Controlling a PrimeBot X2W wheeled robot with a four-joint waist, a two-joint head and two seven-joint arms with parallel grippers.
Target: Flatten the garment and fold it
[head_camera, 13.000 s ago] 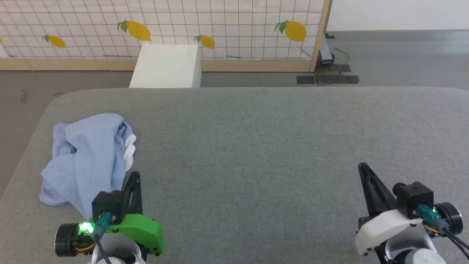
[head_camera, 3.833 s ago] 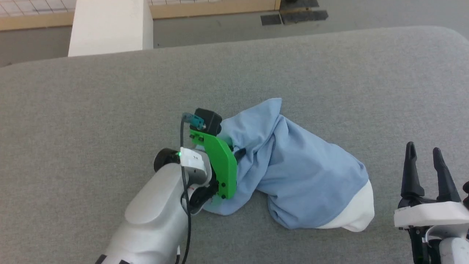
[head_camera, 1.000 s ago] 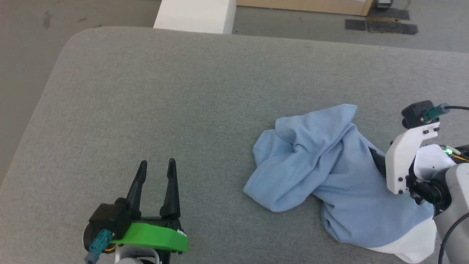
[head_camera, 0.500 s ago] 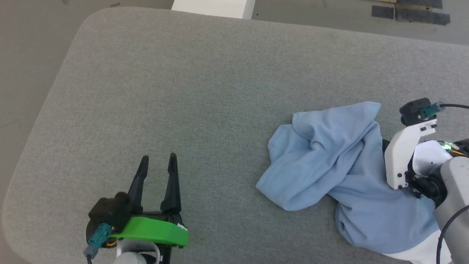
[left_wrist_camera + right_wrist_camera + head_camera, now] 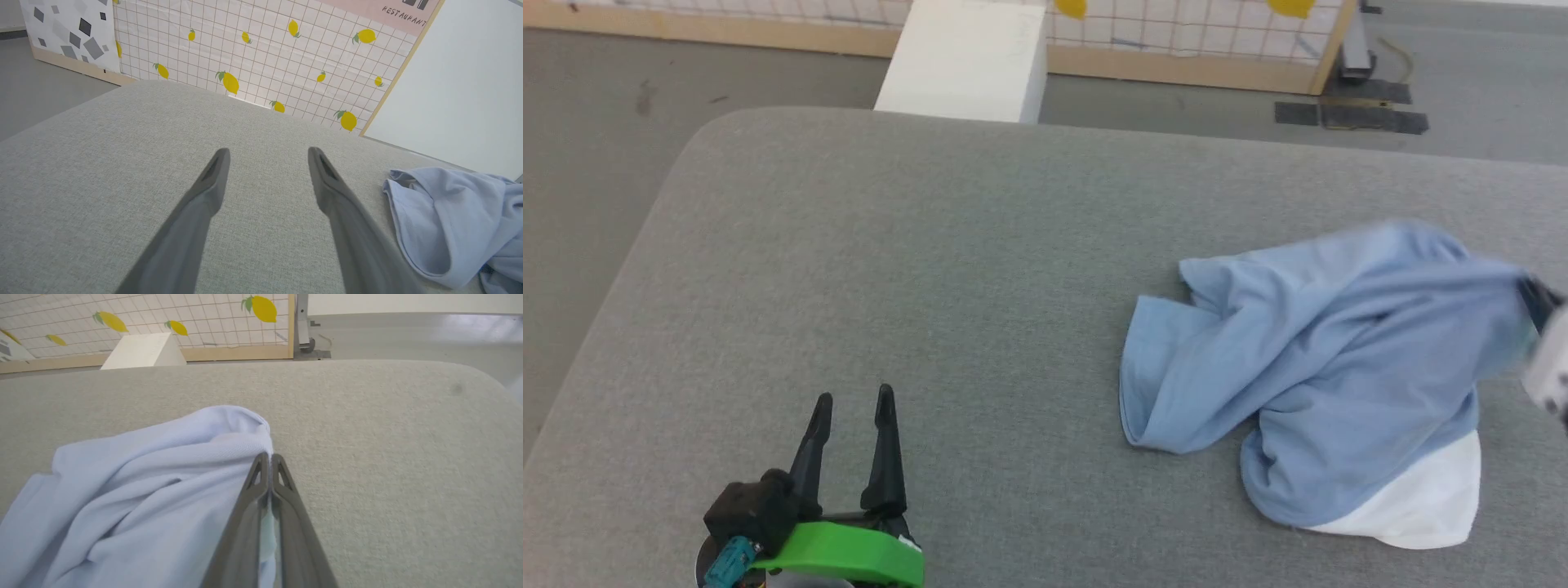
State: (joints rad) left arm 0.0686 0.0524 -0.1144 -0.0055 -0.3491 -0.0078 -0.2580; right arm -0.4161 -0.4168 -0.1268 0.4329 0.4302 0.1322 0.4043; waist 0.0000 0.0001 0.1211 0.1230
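Grey fabric worktop (image 5: 931, 245), garment (image 5: 1323, 376) bunched on right half, long axis approx left–right, right end lifted by right gripper (image 5: 269, 457) — fingers pinched on cloth, left gripper (image 5: 854, 394) near-left, fingers apart, pointing fwd.

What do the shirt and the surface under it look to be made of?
The garment: soft, matte knit cloth, possibly cotton jersey; it slumps in loose rounded folds and shows no sheen. The table: grey woven fabric cover, matte, judging by its speckled weave and soft rounded corner.
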